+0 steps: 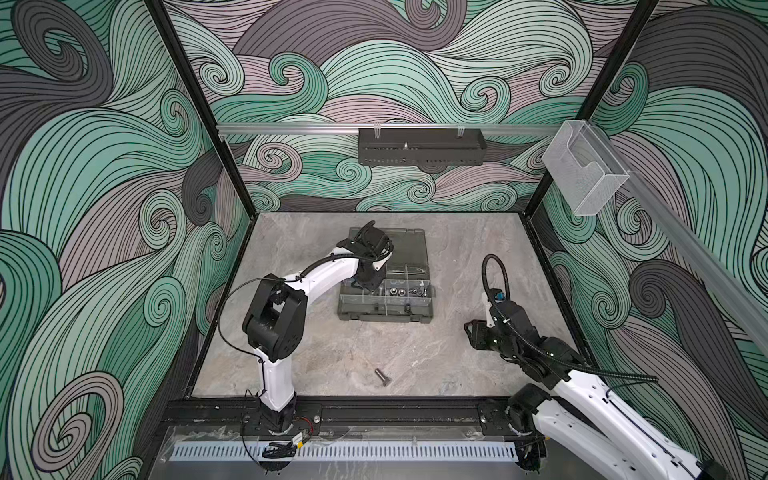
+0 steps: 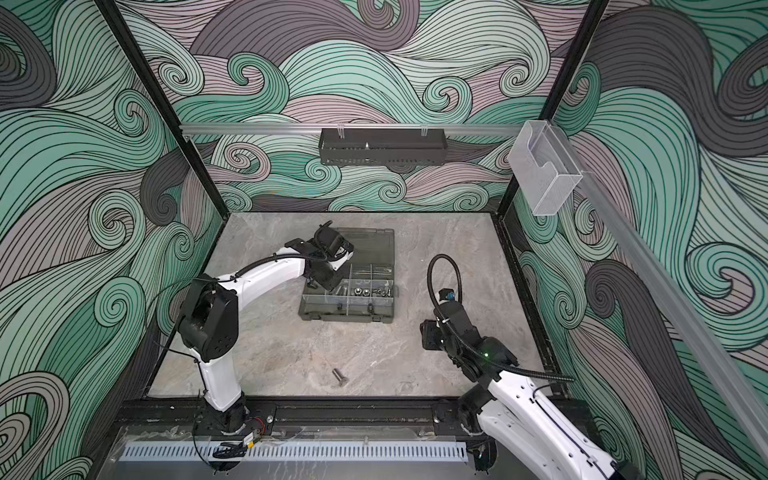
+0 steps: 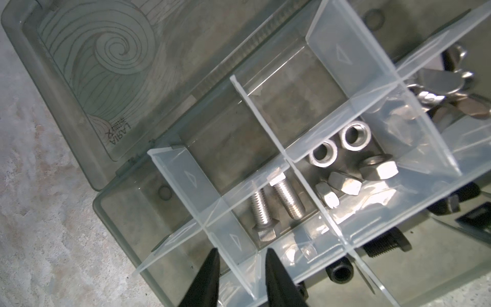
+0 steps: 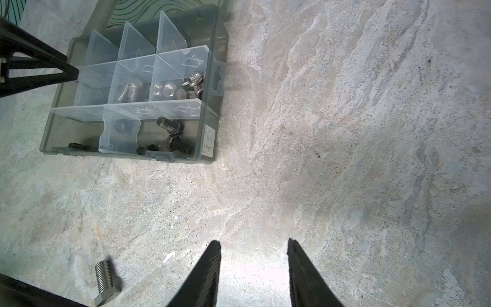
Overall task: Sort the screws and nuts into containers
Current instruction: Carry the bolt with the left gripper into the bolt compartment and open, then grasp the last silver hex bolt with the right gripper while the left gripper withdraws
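Observation:
The smoky-grey organiser case lies open mid-table, its containers split by clear dividers. My left gripper hangs open and empty over the case's left side, its tips above a divider. Just beyond the tips, two silver screws lie in one compartment. Several silver nuts fill the compartment beside it. Black screws sit in a front compartment. One silver screw lies loose on the table near the front. My right gripper stands open over bare table, right of the case.
The case's lid lies flat behind it. Wing-shaped silver parts sit in a far compartment. A black perforated tray hangs on the back wall. A white mesh holder is on the right wall.

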### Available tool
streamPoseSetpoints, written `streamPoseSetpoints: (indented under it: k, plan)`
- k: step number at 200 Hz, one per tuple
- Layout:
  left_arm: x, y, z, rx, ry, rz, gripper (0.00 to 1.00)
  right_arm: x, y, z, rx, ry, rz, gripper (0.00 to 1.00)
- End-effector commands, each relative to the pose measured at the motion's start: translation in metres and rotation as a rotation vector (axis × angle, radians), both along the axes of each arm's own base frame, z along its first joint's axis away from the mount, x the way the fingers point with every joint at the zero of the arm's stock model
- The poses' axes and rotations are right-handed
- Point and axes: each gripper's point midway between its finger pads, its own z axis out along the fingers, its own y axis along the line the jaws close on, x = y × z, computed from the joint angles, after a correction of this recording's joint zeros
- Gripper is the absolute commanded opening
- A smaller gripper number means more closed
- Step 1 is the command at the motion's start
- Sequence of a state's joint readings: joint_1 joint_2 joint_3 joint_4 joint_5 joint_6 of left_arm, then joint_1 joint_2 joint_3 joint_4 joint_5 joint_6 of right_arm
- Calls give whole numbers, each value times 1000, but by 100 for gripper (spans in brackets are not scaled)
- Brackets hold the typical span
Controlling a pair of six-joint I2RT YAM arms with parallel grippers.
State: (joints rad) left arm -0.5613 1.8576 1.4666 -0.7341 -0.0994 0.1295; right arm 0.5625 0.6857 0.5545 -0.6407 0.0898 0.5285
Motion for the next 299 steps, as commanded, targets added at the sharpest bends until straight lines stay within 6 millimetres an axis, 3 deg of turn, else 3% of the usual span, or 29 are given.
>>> streamPoseSetpoints:
  k: [1, 53, 101, 133, 205, 252, 299]
  plan:
    - [-1, 1, 20, -73, -28, 33, 33, -1, -1, 0, -1, 5, -4, 43]
    - [-8, 11, 35, -127, -47, 63, 34, -2, 0, -3, 1, 17, 0, 43]
    - [-27, 27, 46, -177, -62, 94, 34, -4, 8, -9, 26, 58, 22, 42]
    - [-42, 46, 54, -220, -83, 141, 34, -5, 34, -17, 102, 109, 72, 40]
    - [-70, 92, 65, -279, -130, 248, 35, -18, 105, -33, -6, 176, 272, 41]
    - [-73, 100, 58, -299, -141, 281, 35, -33, 160, -41, -60, 214, 420, 41]
    - [-70, 103, 64, -318, -152, 295, 35, -48, 198, -57, -84, 264, 511, 41]
